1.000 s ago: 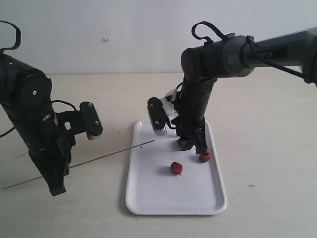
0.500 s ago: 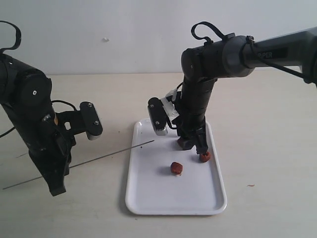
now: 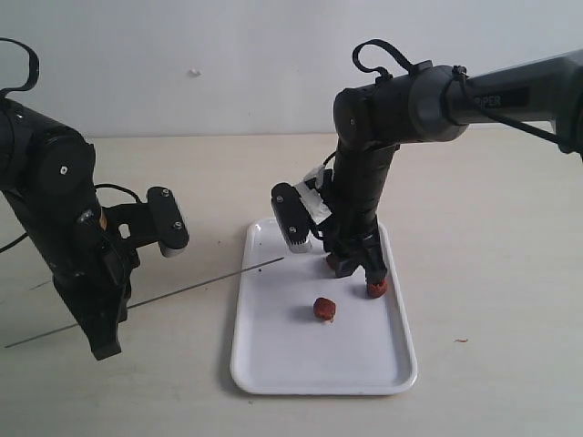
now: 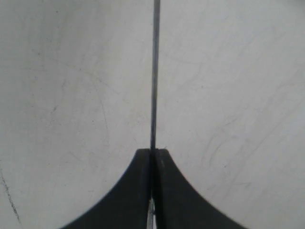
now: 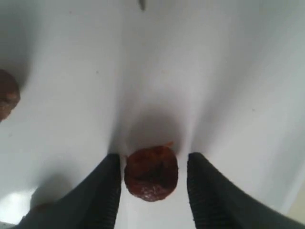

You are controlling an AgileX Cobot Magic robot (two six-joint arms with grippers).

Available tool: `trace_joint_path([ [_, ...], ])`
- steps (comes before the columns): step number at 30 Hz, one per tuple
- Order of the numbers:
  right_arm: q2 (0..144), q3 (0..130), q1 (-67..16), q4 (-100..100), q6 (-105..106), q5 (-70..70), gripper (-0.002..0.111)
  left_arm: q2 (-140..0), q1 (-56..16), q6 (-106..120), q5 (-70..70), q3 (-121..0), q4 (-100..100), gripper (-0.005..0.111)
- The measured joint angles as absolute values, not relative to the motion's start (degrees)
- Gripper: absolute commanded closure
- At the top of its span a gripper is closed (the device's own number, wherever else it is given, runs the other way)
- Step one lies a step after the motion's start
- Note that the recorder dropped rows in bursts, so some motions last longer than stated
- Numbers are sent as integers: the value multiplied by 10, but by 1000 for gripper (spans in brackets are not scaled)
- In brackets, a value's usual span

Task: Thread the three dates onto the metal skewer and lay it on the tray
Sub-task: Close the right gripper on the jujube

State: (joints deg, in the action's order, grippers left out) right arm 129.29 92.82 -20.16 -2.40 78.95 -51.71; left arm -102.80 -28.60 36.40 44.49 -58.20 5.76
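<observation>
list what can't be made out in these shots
One date: exterior view, mostly hidden by the right gripper around it.
Another date: right wrist view, cut off by the picture's edge.
Metal skewer: exterior view, a stretch hidden by the left arm; left wrist view, the left gripper covers its held part.
Dark sliver: right wrist view, cut off at the edge, unidentifiable.

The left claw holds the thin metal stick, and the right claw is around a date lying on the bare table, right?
Not quite, the date's place is wrong. The date between the open fingers of the right gripper lies on the white tray, as the right wrist view shows. The rest is right: the left gripper does pinch the metal skewer.
</observation>
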Motion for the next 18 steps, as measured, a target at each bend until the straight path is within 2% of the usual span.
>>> trace_joint_path([
  [6,1293,928,-202,-27,813,-518,65,-1028,-286,364,445,-582,58,107],
  [12,1293,928,-202,-29,819,-520,78,-1028,-286,364,445,-582,58,107],
  [18,1294,928,-202,-30,819,-520,78,-1028,-286,364,445,-582,58,107],
])
